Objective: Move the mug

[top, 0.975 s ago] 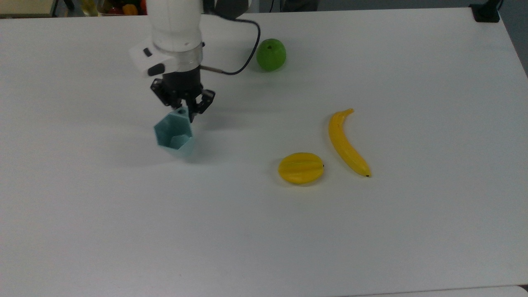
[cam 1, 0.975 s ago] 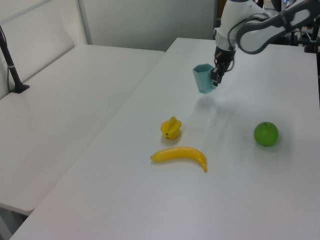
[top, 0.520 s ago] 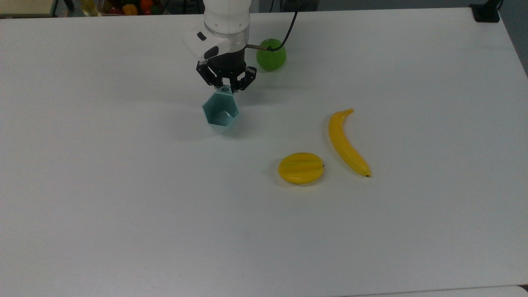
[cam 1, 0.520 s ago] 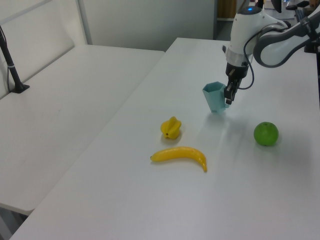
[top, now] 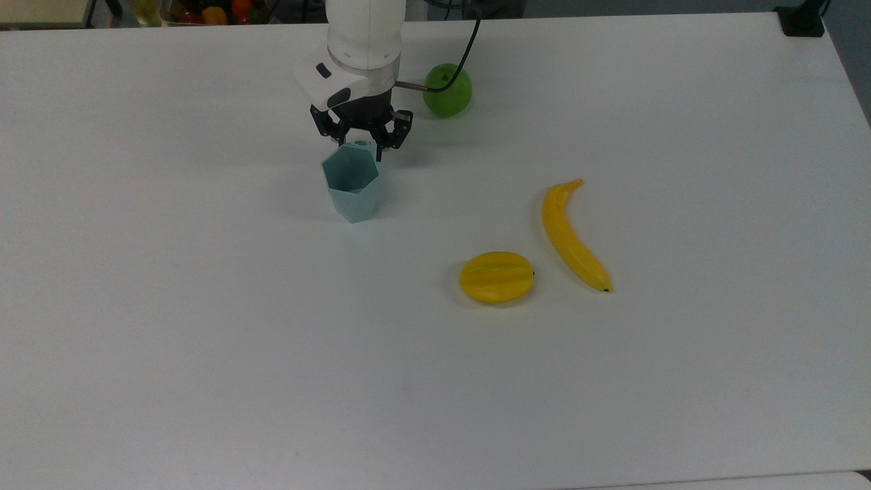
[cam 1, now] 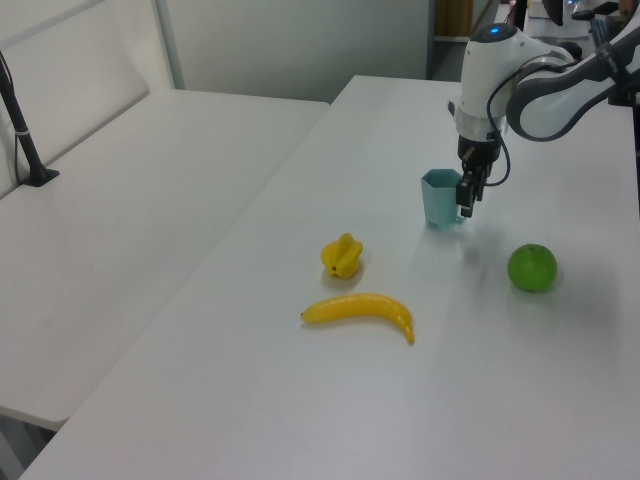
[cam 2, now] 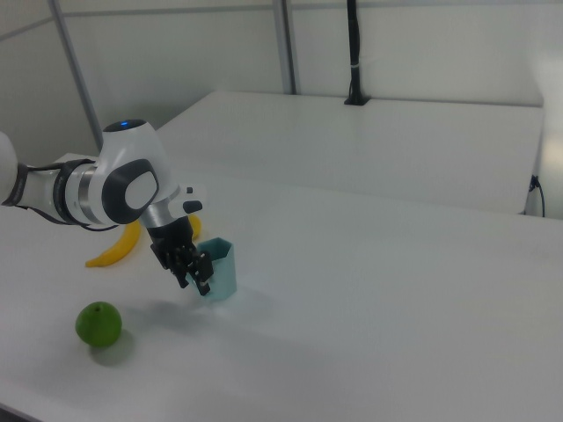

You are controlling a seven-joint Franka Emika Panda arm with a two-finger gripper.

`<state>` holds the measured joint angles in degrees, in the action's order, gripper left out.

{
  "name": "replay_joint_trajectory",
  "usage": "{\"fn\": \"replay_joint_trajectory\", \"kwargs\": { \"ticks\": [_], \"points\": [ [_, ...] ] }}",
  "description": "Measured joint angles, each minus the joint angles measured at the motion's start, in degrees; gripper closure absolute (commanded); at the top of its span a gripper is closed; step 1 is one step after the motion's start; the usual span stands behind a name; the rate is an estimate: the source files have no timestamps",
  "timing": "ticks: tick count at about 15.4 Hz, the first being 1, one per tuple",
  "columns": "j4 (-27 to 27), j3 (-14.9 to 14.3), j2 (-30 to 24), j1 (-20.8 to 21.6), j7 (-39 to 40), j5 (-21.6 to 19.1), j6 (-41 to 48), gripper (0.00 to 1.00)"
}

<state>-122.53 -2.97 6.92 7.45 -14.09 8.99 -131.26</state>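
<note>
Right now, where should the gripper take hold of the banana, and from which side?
Grip the banana across its thick middle, coming straight down. It lies flat and curved on the table, tapering at both ends, with open space on both long sides.

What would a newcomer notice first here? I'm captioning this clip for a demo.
The white arm's pincer at the pale teal mug, which stands upright on the white table, left of centre in the top view. Then the fruit: a green apple behind, a banana and a yellow starfruit to the top view's right.
</note>
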Motion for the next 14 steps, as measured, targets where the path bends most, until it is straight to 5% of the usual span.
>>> {"fn": "replay_joint_trajectory", "kwargs": {
  "ticks": [5,14],
  "points": [
    [3.44,0.88,-1.89,0.24,0.00,0.20,9.74,0.00],
    [24.10,2.08,-4.98,0.14,0.00,0.14,32.13,0.00]
  ]
}}
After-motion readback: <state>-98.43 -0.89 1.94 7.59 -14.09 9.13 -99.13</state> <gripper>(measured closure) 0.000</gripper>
